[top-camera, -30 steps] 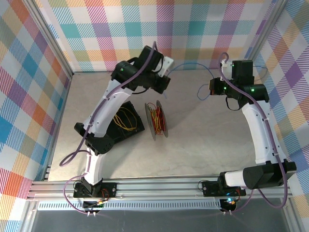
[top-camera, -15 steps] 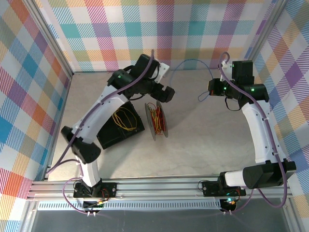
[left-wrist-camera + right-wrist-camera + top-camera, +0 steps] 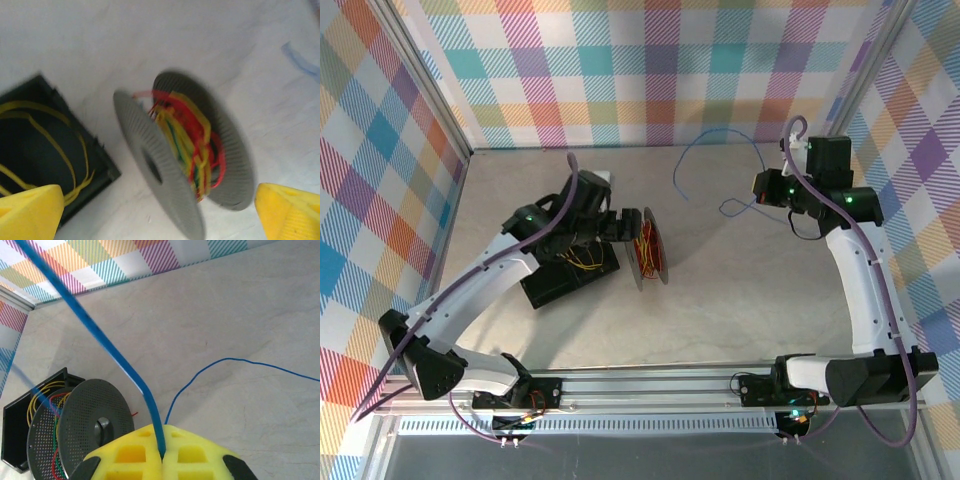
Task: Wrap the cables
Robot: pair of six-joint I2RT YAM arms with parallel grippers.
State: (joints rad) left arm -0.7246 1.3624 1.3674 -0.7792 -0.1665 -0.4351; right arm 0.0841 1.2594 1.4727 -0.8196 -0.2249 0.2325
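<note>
**Right gripper pinches the blue cable; left gripper stands wide at the spool**

The right gripper has its yellow fingers pressed together on the blue cable. The cable leaves the seam between the pads and runs up and away to the left in the wrist view. From above, it arcs from that gripper toward the back wall and comes down to a free end in the air, just behind and slightly to the right of the spool. A second, thinner stretch of the cable curls on the surface just beside the right gripper.

The left gripper has its fingers far apart and nothing between the pads. The spool lies ahead of it, framed between the two yellow fingertips; whether either tip touches a flange cannot be told. The grey spool stands on edge, and red, yellow and green wires are wound loosely round its core.

Just left of the spool sits a black tray with loose yellow wires looped inside it
</note>
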